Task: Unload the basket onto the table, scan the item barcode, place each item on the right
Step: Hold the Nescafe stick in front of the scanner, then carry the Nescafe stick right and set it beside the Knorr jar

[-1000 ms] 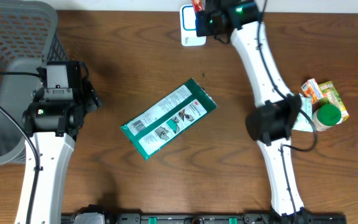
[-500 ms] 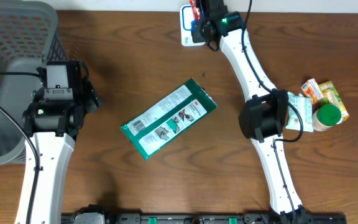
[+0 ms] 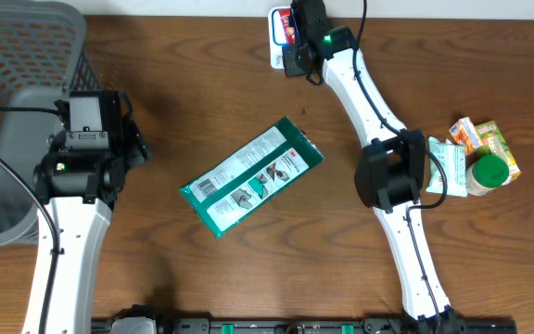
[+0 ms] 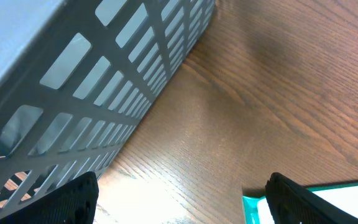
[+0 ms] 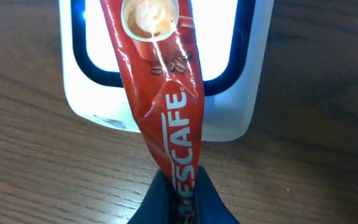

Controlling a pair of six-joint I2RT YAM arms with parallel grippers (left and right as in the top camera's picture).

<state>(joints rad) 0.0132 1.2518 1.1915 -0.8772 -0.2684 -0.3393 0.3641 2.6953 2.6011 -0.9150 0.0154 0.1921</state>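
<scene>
A red Nescafe sachet (image 5: 160, 74) hangs straight out from my right gripper (image 5: 180, 186), which is shut on its lower end. The sachet lies across the lit window of the white scanner (image 5: 241, 106), covering the middle of it. From overhead, the right gripper (image 3: 300, 28) is at the table's far edge with the sachet (image 3: 291, 19) over the scanner (image 3: 276, 46). No barcode shows on the side of the sachet facing the wrist camera. My left gripper (image 4: 182, 208) stands open over bare wood beside the basket, holding nothing.
A grey mesh basket (image 3: 26, 56) fills the far left corner, its wall (image 4: 73, 93) close to the left fingers. A green flat packet (image 3: 253, 176) lies mid-table. A green-capped bottle (image 3: 489, 172) and small cartons (image 3: 476, 137) sit at the right edge.
The right arm has come down at the far edge, lowering the sachet over the scanner window. The left arm and the green packet have not moved.
</scene>
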